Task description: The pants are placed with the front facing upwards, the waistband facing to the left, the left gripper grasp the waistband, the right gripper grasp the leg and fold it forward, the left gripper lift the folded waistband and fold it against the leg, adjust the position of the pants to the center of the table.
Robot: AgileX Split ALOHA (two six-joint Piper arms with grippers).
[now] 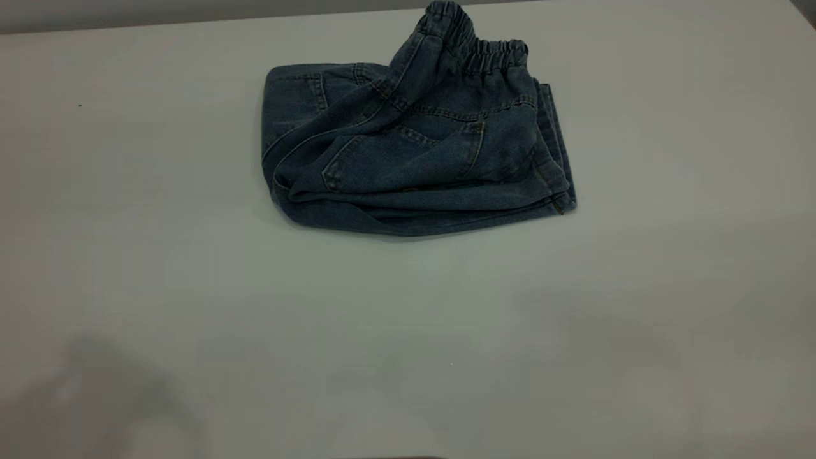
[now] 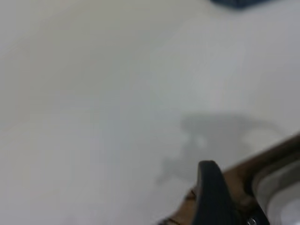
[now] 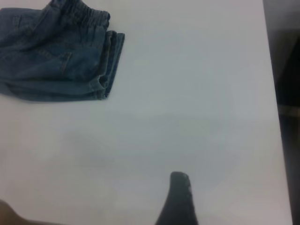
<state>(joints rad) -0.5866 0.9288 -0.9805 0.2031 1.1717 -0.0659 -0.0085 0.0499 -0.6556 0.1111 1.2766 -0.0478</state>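
In the exterior view the pants lie folded into a compact bundle toward the far middle of the worktop, the waistband doubled over at the far right; both folds look done, with perhaps centring left, and no arm shows. In the left wrist view the left gripper hangs over bare worktop; I cannot tell how its jaws stand. The right wrist view shows the right gripper well apart from the pants, jaws likewise unclear. No writing is readable

Folded blue denim pants, waistband rearward, on table
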